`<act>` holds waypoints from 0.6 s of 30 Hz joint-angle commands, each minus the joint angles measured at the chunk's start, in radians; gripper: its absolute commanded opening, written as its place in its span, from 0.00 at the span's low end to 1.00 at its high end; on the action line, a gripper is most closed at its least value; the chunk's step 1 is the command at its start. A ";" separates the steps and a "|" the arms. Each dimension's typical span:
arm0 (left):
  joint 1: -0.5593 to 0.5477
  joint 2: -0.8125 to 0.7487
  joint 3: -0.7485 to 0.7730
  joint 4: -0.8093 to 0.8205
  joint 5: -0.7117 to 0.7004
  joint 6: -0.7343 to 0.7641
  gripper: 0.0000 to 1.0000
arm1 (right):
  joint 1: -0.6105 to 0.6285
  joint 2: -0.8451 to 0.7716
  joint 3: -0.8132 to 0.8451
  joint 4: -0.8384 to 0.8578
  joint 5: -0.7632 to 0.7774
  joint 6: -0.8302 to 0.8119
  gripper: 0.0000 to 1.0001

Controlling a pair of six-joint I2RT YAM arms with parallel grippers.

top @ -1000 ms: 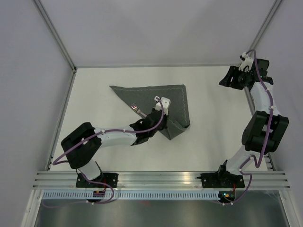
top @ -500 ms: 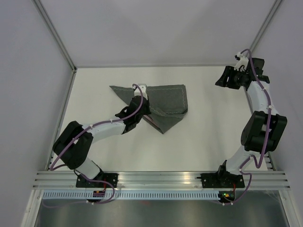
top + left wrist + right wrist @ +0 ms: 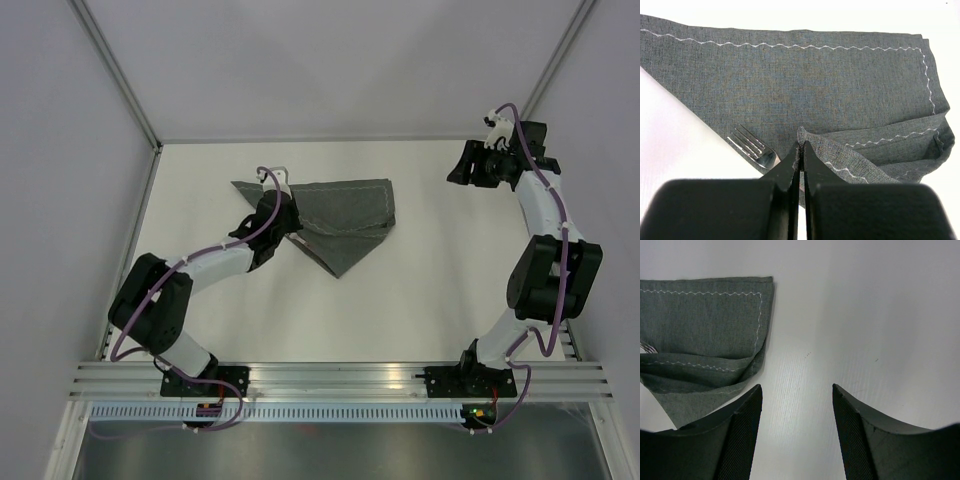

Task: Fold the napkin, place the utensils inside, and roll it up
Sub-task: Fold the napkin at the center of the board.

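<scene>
The dark grey napkin (image 3: 345,210) lies at the table's back left, its lower right part folded over into a flap that ends in a point (image 3: 340,272) toward me. My left gripper (image 3: 287,225) is shut on the flap's corner, and in the left wrist view the left gripper (image 3: 801,146) pinches that corner of the napkin (image 3: 810,80) between closed jaws. One of the utensils, a fork (image 3: 754,149), shows its silvery tines on the cloth just left of the jaws. My right gripper (image 3: 458,168) hovers open at the back right, and the right gripper (image 3: 796,387) holds nothing over bare table beside the napkin (image 3: 700,320).
A metal frame post (image 3: 115,70) and grey walls close in the table on the left, back and right. The aluminium rail (image 3: 340,378) with both arm bases runs along the near edge.
My left gripper has travelled left and toward the back with the napkin corner, dragging the flap over the cloth. The right arm shifted slightly left.
</scene>
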 commanded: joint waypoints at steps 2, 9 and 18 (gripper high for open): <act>0.029 0.017 0.049 -0.001 0.040 -0.049 0.02 | 0.016 -0.003 0.018 -0.008 0.021 -0.013 0.64; 0.060 0.046 0.070 -0.018 0.048 -0.052 0.02 | 0.025 -0.009 0.007 -0.009 0.030 -0.019 0.64; 0.100 0.072 0.075 -0.027 0.071 -0.069 0.02 | 0.036 -0.016 0.001 -0.014 0.038 -0.028 0.64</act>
